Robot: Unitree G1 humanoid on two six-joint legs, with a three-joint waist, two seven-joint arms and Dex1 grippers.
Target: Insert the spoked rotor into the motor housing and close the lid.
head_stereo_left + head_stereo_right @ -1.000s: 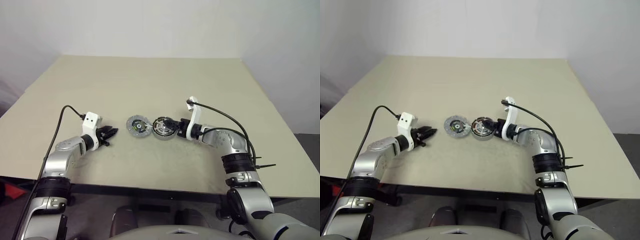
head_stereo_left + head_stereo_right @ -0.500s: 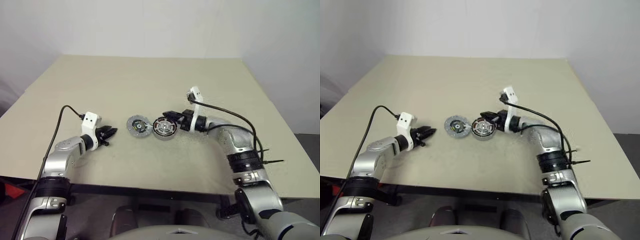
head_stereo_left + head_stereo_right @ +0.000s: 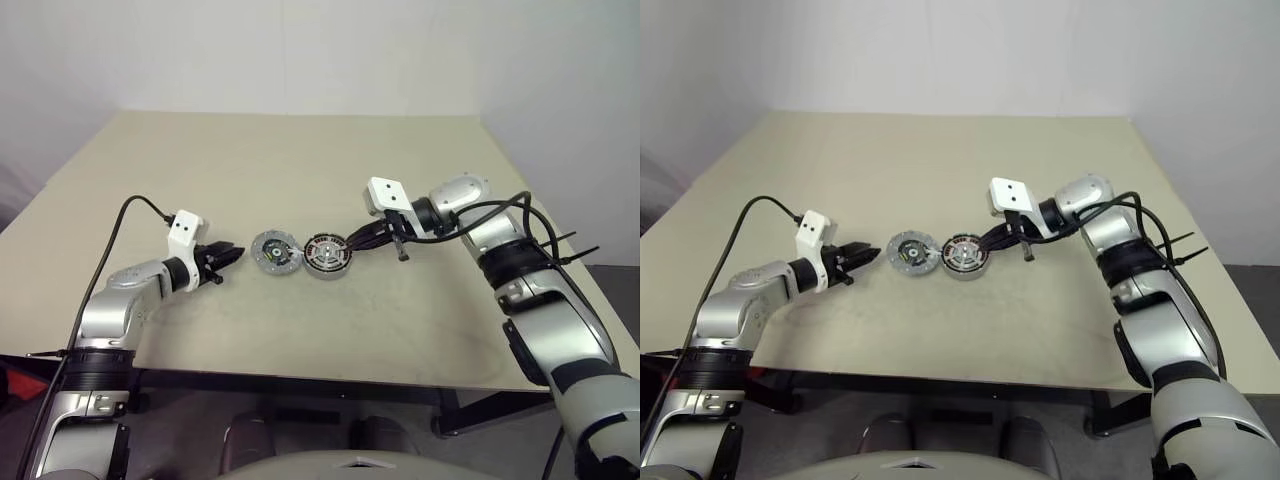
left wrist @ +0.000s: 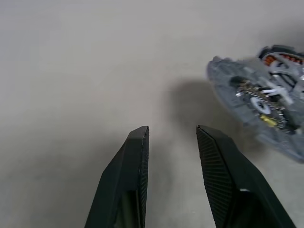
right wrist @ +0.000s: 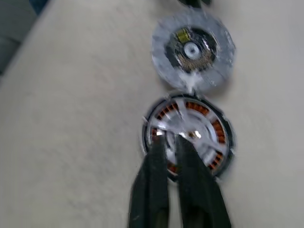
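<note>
Judged past insertion, with spoked rotor seated in motor housing right under the barely parted, empty right gripper and lid lying inside-up just ahead of the half-open, empty left gripper; next, grasp lid rim, flip onto housing.

Matt beige table; shiny metal lid and spoked rotor.
</note>
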